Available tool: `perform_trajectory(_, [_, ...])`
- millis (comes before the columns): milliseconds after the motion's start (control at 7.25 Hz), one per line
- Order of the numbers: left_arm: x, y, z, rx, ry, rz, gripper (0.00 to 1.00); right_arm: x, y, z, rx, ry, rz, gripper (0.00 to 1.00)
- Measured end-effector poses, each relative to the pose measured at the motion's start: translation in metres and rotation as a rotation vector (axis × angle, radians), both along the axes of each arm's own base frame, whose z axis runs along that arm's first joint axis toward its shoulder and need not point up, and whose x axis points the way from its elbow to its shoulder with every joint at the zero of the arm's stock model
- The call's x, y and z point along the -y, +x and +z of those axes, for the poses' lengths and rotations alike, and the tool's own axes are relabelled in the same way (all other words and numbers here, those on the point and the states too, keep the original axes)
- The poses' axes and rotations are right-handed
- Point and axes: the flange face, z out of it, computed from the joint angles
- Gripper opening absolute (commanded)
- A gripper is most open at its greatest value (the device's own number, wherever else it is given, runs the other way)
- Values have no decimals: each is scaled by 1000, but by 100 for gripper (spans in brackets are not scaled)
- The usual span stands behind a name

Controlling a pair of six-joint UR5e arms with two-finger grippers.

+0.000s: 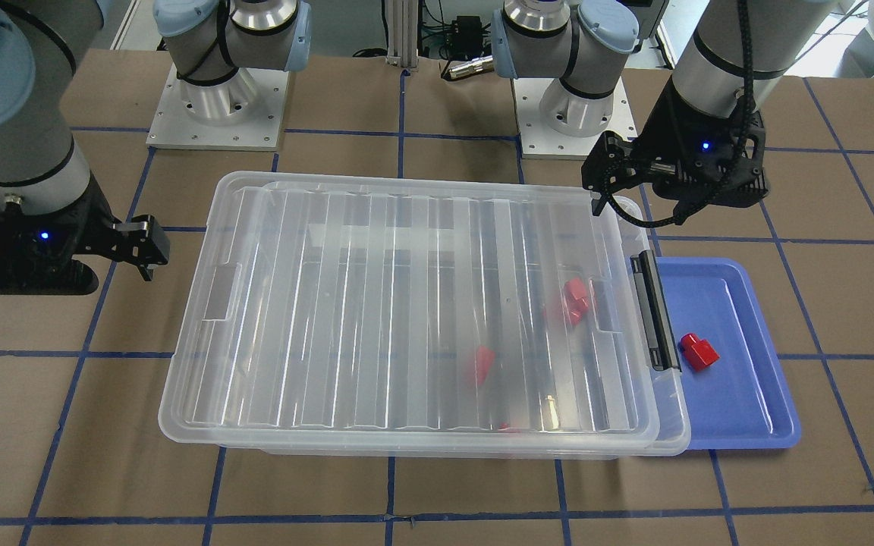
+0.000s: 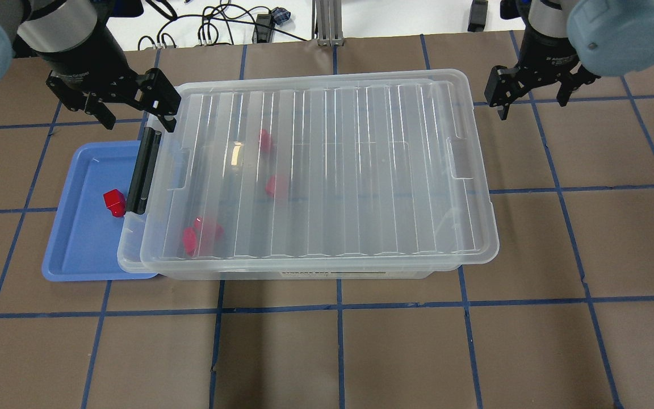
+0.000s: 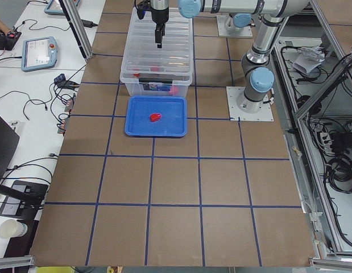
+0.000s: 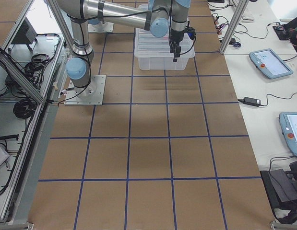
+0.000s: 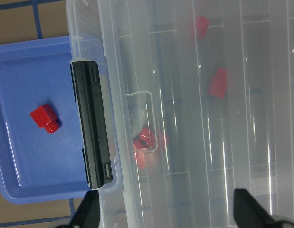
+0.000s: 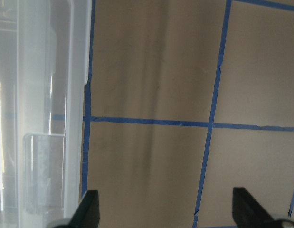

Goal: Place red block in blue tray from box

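A red block (image 2: pixel 114 202) lies in the blue tray (image 2: pixel 77 255), which is partly tucked under the box's latch end; both also show in the left wrist view, block (image 5: pixel 44 118) and tray (image 5: pixel 23 166). The clear box (image 2: pixel 327 170) has its ribbed lid on, and its black latch handle (image 2: pixel 144 172) is beside the tray. Several red blocks (image 2: pixel 276 185) show through the lid. My left gripper (image 2: pixel 137 116) is open and empty above the box's latch-end far corner. My right gripper (image 2: pixel 531 102) is open and empty over the table past the box's other end.
The brown table (image 2: pixel 361 341) carries a blue tape grid. The two arm bases (image 1: pixel 217 106) stand behind the box. Cables and tablets (image 3: pixel 39 52) lie on the side benches beyond the table's edge.
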Motion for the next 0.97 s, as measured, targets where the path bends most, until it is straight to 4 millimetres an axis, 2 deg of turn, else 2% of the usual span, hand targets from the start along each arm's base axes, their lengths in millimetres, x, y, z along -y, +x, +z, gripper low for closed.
perform_trajectory(276, [0,0,-1,4,2,-2,100,-29,9,32,58,14,-43,100])
perform_trajectory(414, [0,1,-1,7,3,-3,100,-39,16,39,103,16,-77,100])
perform_trajectory(690, [-1,-2,0,3,-1,-2,100,-51,34,40,151,24,-160,100])
perform_trajectory(966, [-2,-4,6,-1,-10,9,100,-62,43,49,192,20,-184,100])
